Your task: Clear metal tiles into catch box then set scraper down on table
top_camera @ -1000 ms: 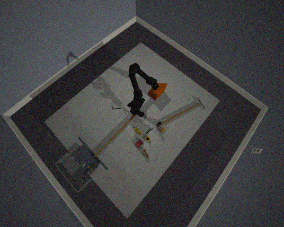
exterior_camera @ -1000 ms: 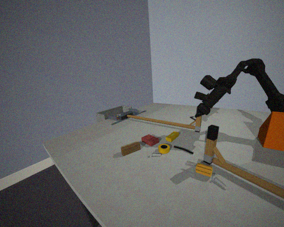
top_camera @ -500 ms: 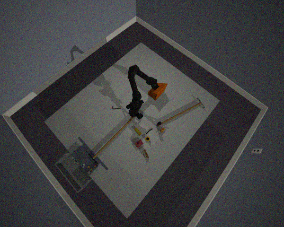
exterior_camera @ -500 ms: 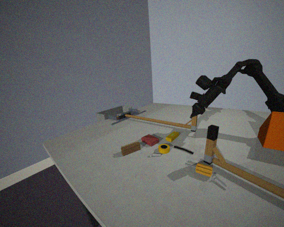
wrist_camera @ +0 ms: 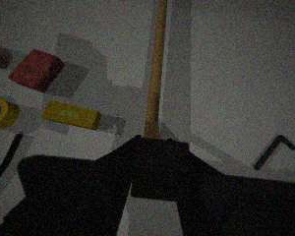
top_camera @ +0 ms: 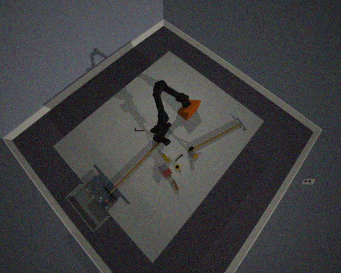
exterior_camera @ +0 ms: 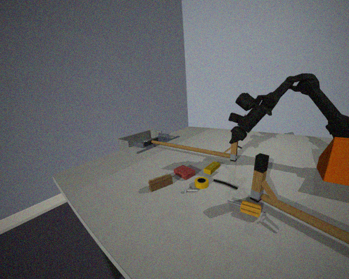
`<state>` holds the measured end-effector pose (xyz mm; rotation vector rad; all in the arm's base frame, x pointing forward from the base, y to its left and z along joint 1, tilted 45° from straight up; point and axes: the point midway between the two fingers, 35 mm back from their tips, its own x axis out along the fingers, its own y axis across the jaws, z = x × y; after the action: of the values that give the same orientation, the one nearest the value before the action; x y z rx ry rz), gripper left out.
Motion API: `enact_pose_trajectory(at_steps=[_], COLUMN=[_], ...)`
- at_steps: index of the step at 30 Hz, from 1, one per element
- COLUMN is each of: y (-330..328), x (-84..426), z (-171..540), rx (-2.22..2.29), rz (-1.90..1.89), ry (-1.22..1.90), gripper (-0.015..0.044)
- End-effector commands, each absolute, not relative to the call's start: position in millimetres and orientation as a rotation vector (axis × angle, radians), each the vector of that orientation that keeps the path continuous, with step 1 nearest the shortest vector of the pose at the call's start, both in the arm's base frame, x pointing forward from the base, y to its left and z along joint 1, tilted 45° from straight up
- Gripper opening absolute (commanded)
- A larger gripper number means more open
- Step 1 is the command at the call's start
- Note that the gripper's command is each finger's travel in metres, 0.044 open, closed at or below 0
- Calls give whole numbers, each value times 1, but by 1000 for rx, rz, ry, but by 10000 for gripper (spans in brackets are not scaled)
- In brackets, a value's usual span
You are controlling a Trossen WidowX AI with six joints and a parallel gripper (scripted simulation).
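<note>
My gripper [top_camera: 159, 141] [exterior_camera: 234, 140] is shut on the upright grip of the long scraper [top_camera: 135, 166] [exterior_camera: 192, 149] [wrist_camera: 156, 74]. The wooden handle runs low over the table to the bench plate. The scraper's dark head is on the blue-grey steel plate [top_camera: 98, 181], near its table-side edge. Several small tiles lie on the plate beyond the head, among them an orange one [top_camera: 107, 201] and a pale one [top_camera: 100, 198]. The catch box [top_camera: 79, 214] [exterior_camera: 140, 137] adjoins the plate's far end. Its contents are too dim to tell.
A second long tool [top_camera: 217, 137] [exterior_camera: 313, 219] lies on the other side. Between them are a yellow block [top_camera: 165, 157] [exterior_camera: 212, 168] [wrist_camera: 71, 114], red block [top_camera: 166, 172] [exterior_camera: 184, 172] [wrist_camera: 36, 70], yellow tape roll and brown block [exterior_camera: 160, 182]. A hex key [top_camera: 140, 129] [wrist_camera: 280, 139] lies opposite.
</note>
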<state>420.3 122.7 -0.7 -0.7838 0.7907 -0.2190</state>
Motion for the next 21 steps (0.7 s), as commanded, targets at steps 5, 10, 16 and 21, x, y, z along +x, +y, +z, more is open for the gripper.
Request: enact_pose_trajectory(at_steps=[5, 10, 16, 21], y=[129, 131, 133, 135], x=[434, 442, 452, 459], z=[2, 2, 2, 3], rx=[-780, -780, -779, -779], rz=[-211, -211, -211, -212], ry=[784, 783, 783, 783], gripper=[0, 0, 0, 0])
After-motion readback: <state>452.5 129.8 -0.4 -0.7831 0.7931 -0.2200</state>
